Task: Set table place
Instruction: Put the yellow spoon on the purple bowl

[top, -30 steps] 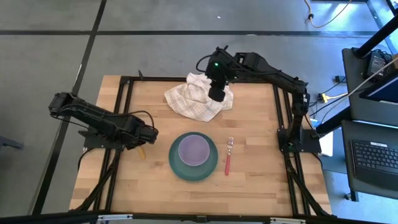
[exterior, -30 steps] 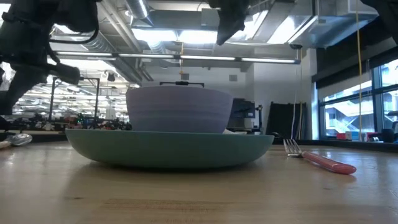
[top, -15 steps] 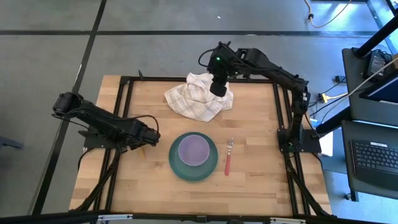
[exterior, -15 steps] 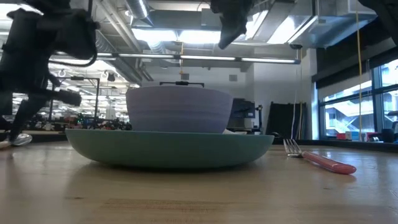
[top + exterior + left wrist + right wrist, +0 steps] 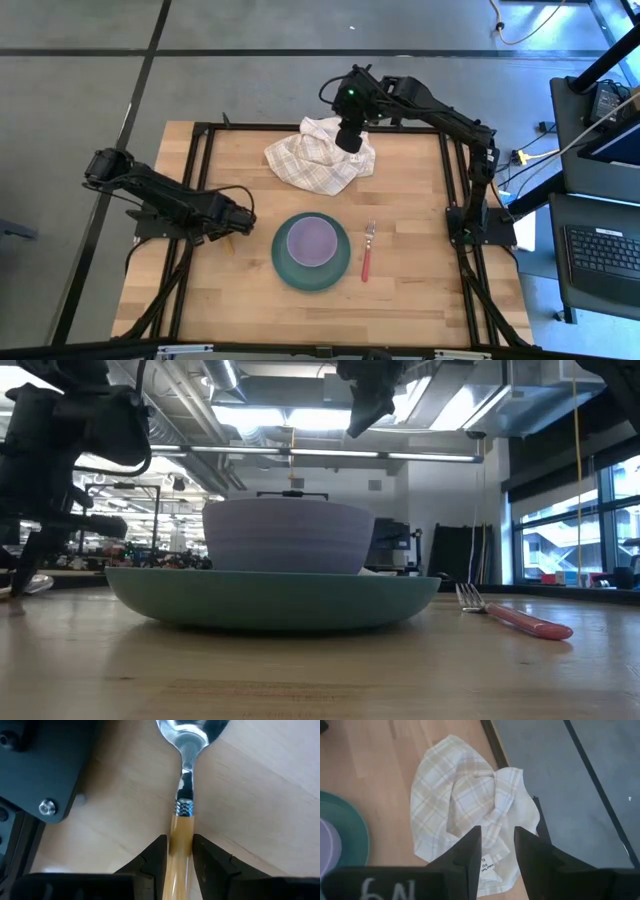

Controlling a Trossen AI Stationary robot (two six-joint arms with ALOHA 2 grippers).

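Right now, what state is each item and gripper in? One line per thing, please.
plate: flat on the table, holding the bowl.
bowl: upright, centred on the plate.
fork: lying right of the plate, untouched.
spoon: lying on the table, its handle between the fingers.
left gripper: part open around the spoon handle.
right gripper: open above the crumpled cloth.

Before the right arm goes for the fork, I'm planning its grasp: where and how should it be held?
Grip the fork by its red handle, from straight above, pincer spanning its width: it lies flat on the table, clear of the plate.
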